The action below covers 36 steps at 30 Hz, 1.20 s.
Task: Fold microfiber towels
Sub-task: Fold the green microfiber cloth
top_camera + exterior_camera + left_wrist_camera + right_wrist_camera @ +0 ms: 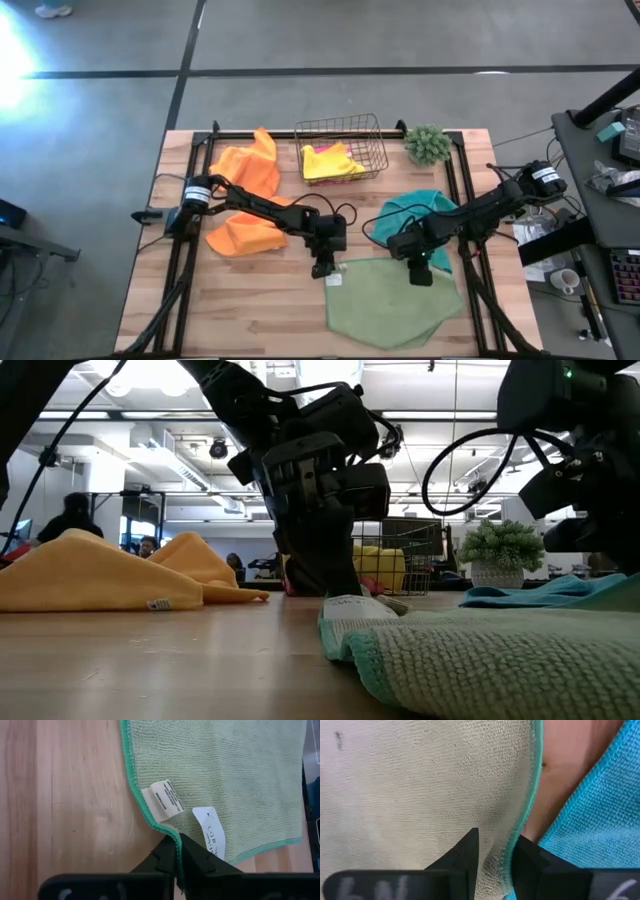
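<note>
The light green towel lies flat on the table's near right part, its white tags by its far left corner. My left gripper is shut on that corner. My right gripper is shut on the towel's far edge, farther right. The teal towel lies crumpled just behind it. Two orange towels lie on the left. The yellow towel and a bit of pink towel sit in the wire basket. My left gripper pinches the green towel's teal-stitched edge at the far left corner, just past the tags, between its two fingers. The fingers point down from above. The towel lies on the table; the corner is slightly raised. My right gripper pinches a raised fold of the green towel's far edge between its two fingers, from above. The rest of the towel lies flat on the table.
A small green plant stands at the far right. The basket stands at the far middle. Bare wood lies at the near left of the green towel. Black frame rails run along both table sides.
</note>
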Available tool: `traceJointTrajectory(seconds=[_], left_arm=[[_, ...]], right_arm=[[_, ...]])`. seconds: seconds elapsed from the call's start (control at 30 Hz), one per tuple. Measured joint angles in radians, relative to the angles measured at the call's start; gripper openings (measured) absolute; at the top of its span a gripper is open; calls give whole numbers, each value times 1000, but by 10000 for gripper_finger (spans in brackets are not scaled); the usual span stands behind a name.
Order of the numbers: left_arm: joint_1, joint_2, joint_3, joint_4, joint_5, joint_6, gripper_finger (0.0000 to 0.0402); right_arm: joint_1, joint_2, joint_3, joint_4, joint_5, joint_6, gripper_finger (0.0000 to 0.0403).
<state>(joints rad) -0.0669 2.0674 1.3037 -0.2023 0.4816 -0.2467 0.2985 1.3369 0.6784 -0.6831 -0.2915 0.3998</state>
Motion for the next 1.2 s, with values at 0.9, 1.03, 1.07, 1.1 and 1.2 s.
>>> traceJointTrajectory(seconds=[0.9,1.03,1.07,1.1,1.2], left_arm=[[1,-57,6,-96,-49,116,0],[1,-57,6,-96,-49,116,0],[1,-57,6,-96,-49,116,0],[1,-57,5,-96,-50,116,0],[1,-57,5,-97,-50,116,0]], right_arm=[[-5,8,73,-105,56,9,138],[-5,24,57,-105,55,2,146],[-5,33,50,-108,52,4,143],[-5,45,45,-112,49,6,138],[-5,77,43,-108,44,16,105]])
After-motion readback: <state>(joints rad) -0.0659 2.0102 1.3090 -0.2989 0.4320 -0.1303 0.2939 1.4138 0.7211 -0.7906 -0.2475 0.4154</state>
